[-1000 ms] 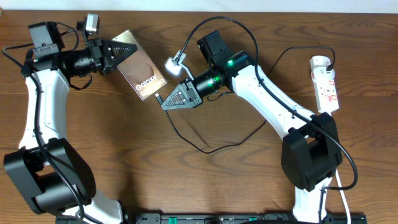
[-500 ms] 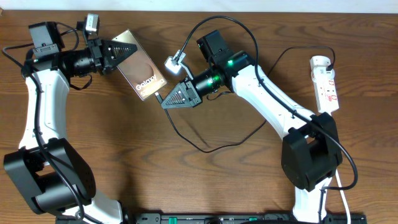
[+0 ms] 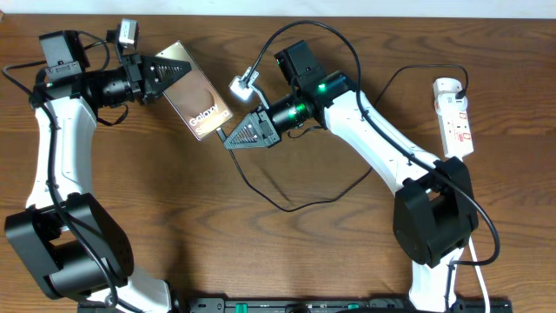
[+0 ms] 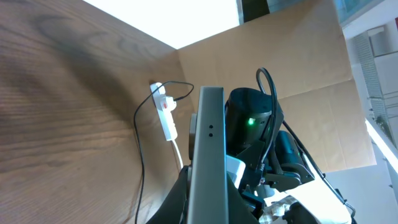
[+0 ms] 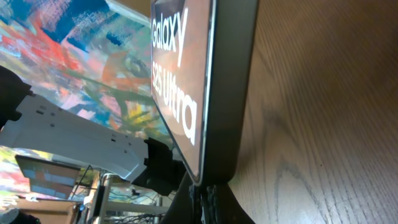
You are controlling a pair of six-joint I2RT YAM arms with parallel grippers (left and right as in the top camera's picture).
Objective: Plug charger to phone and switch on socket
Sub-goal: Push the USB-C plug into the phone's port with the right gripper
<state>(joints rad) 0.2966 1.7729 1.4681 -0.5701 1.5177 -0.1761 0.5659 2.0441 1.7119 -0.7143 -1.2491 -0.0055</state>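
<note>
The phone (image 3: pixel 198 103) is held off the table between both arms, its "Galaxy" lettering facing up. My left gripper (image 3: pixel 184 69) is shut on its far left end; in the left wrist view the phone (image 4: pixel 208 143) shows edge-on between the fingers. My right gripper (image 3: pixel 228 142) is shut on the charger tip, right at the phone's lower end. In the right wrist view the phone (image 5: pixel 180 74) takes up the upper middle of the frame, with my right gripper (image 5: pixel 203 194) touching its bottom edge. The black charger cable (image 3: pixel 291 211) loops over the table. The socket (image 3: pixel 455 122) lies at the far right.
The socket (image 4: pixel 166 118) also shows in the left wrist view with a thin black cable running from it. The right arm's white links (image 3: pixel 382 139) cross the table's right half. The brown wooden table (image 3: pixel 174 200) carries everything.
My right gripper has edged slightly up and left, bringing the charger tip closer to the phone's lower end. The left gripper and phone have not moved.
</note>
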